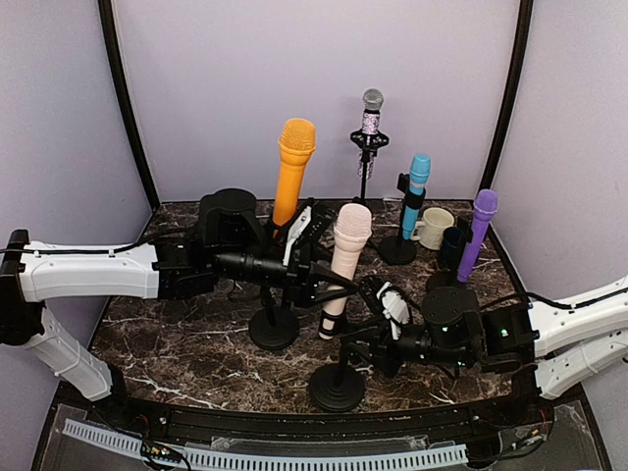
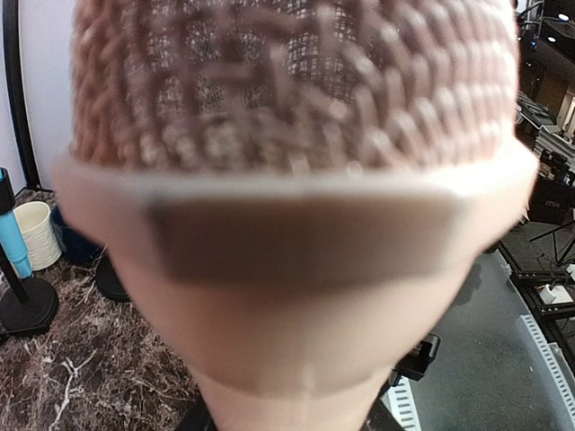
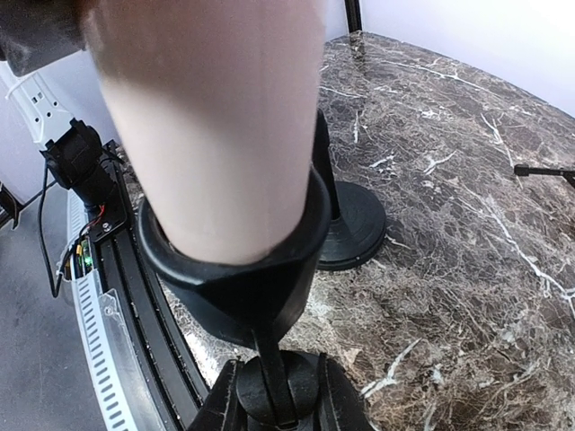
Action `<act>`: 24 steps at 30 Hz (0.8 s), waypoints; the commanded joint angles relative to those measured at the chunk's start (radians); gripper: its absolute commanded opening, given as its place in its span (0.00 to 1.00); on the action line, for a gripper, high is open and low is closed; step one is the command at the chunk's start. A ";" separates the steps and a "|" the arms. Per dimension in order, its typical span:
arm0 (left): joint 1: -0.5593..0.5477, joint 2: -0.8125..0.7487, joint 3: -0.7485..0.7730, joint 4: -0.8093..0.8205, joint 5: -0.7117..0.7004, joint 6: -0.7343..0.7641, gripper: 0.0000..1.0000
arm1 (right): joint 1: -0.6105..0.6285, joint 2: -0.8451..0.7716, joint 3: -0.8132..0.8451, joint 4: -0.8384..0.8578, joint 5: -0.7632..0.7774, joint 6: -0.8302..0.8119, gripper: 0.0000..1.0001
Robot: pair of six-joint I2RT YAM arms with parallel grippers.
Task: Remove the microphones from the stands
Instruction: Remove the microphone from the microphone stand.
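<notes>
Dark marble table (image 1: 196, 334): carries all items, with an arm reaching in from each side.

Pink microphone (image 1: 348, 255): upright near the table's centre and still seated in its stand (image 1: 337, 388). In the right wrist view its body sits down inside the black clip (image 3: 243, 269).

Other microphones, each on its own stand: orange microphone (image 1: 292, 167) behind-left of the pink one, purple microphone (image 1: 476, 231) at far right, blue microphone (image 1: 416, 191) beside it, silver-headed microphone (image 1: 371, 123) at the rear.

Left gripper (image 1: 316, 263): against the pink microphone's upper body. The left wrist view is filled by the mesh head (image 2: 296, 81), the fingers are hidden, and whether they grip cannot be told.

Right gripper (image 1: 365, 329): pinched on the stand just under the clip.

Cream mug (image 1: 435, 228): between the blue and purple microphones.
</notes>
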 commanded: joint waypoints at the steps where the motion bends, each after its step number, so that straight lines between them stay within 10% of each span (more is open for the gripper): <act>1: 0.012 -0.032 0.108 0.025 0.015 -0.094 0.00 | 0.006 0.059 -0.051 -0.233 0.006 0.024 0.00; 24: 0.016 -0.121 -0.013 0.191 0.168 0.021 0.00 | 0.006 0.113 -0.007 -0.289 0.038 0.125 0.00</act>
